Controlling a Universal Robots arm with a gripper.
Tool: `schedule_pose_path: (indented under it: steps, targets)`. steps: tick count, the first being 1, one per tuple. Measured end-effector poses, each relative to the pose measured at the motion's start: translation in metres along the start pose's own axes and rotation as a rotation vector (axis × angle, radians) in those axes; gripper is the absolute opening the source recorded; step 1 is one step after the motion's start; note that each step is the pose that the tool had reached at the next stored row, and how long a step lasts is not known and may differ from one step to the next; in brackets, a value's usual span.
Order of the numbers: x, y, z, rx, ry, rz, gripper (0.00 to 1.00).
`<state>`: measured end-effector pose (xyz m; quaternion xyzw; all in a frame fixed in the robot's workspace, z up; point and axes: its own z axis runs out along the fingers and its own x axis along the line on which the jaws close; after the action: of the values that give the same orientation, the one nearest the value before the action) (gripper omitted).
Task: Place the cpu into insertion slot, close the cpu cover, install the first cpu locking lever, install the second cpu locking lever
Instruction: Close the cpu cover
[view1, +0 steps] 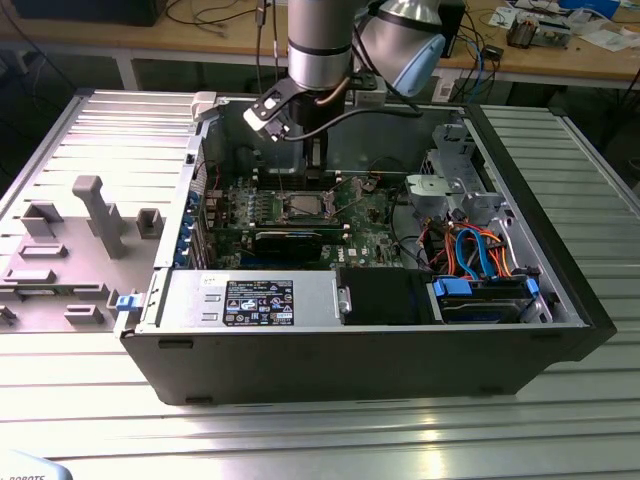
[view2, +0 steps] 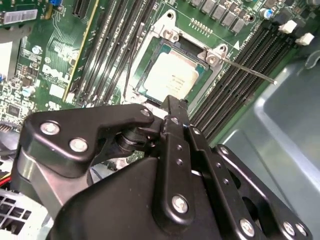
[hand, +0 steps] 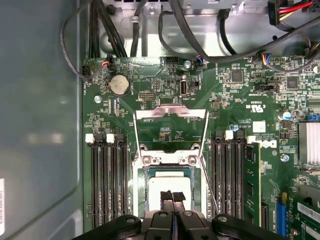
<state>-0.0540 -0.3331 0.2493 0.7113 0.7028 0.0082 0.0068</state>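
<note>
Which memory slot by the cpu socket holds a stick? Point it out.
The slot farthest from the grey case wall: a green memory stick stands in it, while the other slots are bare black channels.

The cpu (view2: 169, 77) has a dull, smooth grey metal face. The cpu cover (hand: 170, 112) is thin shiny silver metal. The gripper (hand: 172, 196) is matt black, the green circuit board (hand: 150, 80) slightly glossy.

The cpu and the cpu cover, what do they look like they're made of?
The cpu: likely a metal top, dull pale grey, matte, with only a soft sheen. The cpu cover: probably thin stamped steel, bright silver, glinting along its frame; green board shows through its window.
</note>
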Motion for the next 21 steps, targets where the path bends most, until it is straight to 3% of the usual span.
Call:
schedule_pose_path:
  steps: [4, 6, 12, 21]
  targets:
    - [0.0002, 0.0002, -0.0093, 0.0, 0.0, 0.0, 0.11]
    - [0.0007, 0.0019, -0.0093, 0.0003, -0.0001, 0.0, 0.11]
    - [0.0026, 0.0167, -0.009, 0.0022, -0.0001, 0.0, 0.11]
    - [0.0039, 0.0308, -0.0087, 0.0027, -0.0001, 0.0, 0.11]
